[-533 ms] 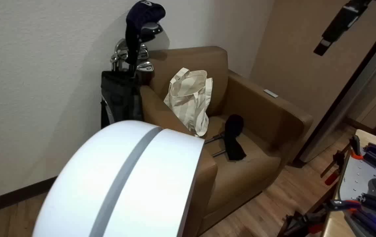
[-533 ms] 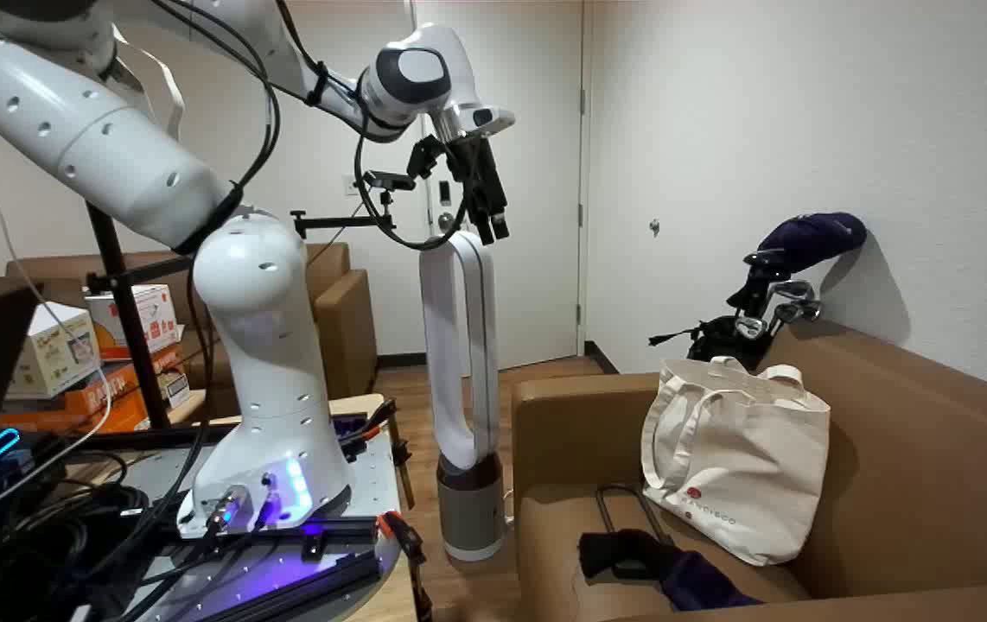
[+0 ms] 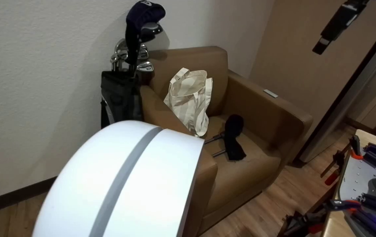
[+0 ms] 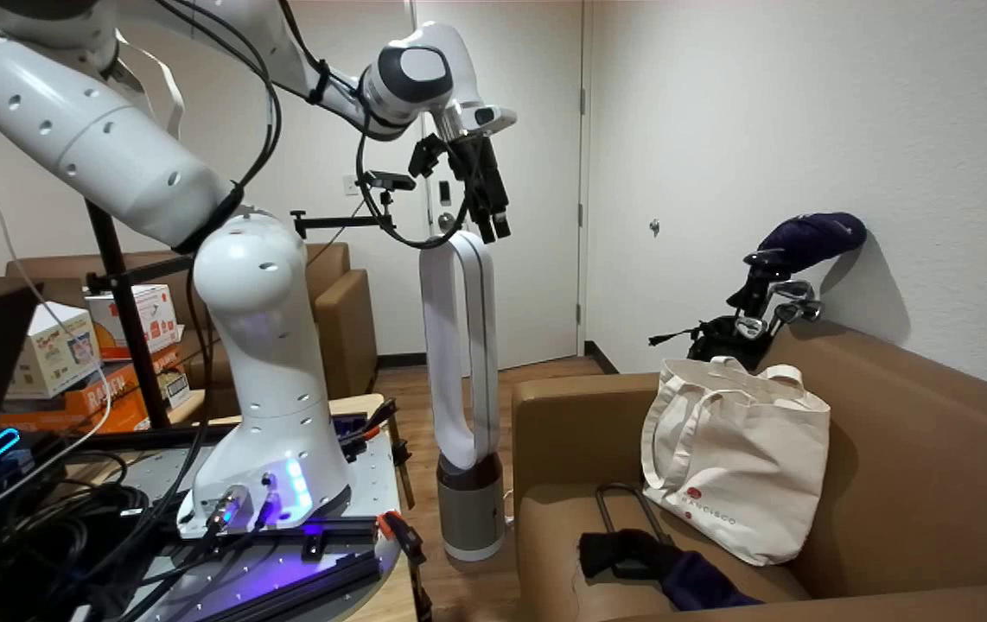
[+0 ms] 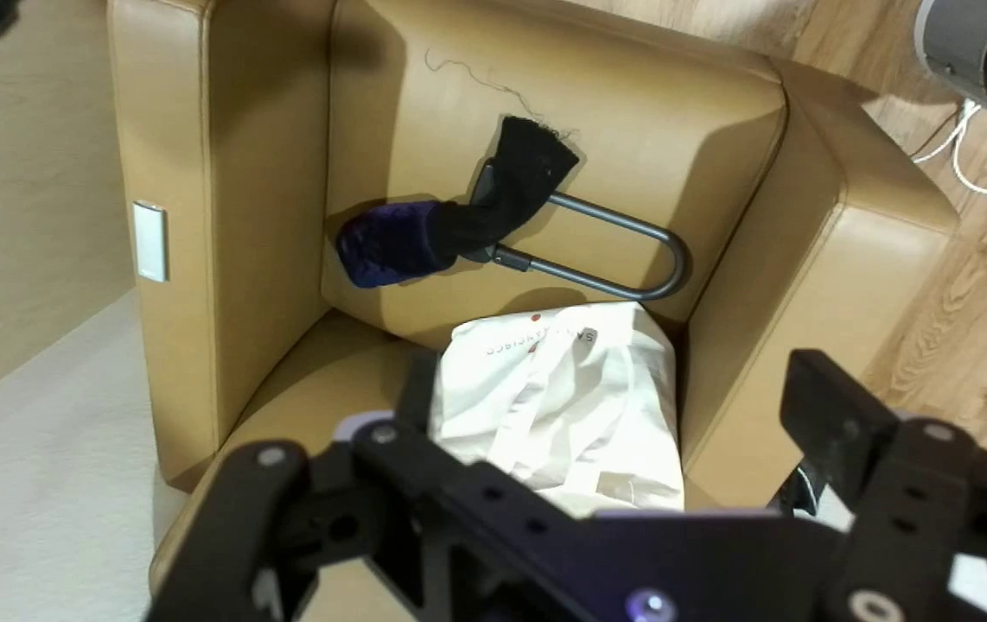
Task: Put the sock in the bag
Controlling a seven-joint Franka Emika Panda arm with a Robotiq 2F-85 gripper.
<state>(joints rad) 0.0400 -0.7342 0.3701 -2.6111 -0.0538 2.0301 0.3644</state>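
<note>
Black two-finger gripper: your jaws stand wide apart with nothing in them, well above the tan leather-look armchair.
Black knit sock with dark purple velvet end: it's on the seat, about eleven o'clock from the cream canvas tote bag in the wrist view. Not bagged yet, so I'd guess you're lining up the grab.
Dark grey metal U-shaped bar: biggest worry tbh. The sock drapes over its straight end, loop pointing just past three o'clock, so go too deep and you probably clamp metal too.
Thin dark loose thread: starts by the frayed hem, runs toward ten o'clock; might hook your gripper and spoil the drop.
Floppy off-white straps: may catch the jaws and tip the bag.
Bag's gaping mouth: you look right into it in an exterior view; the wrist view only gives you a slumped top.
Padded near armrest: seems to hide some velvet in an exterior view; the wrist view has it whole.
</note>
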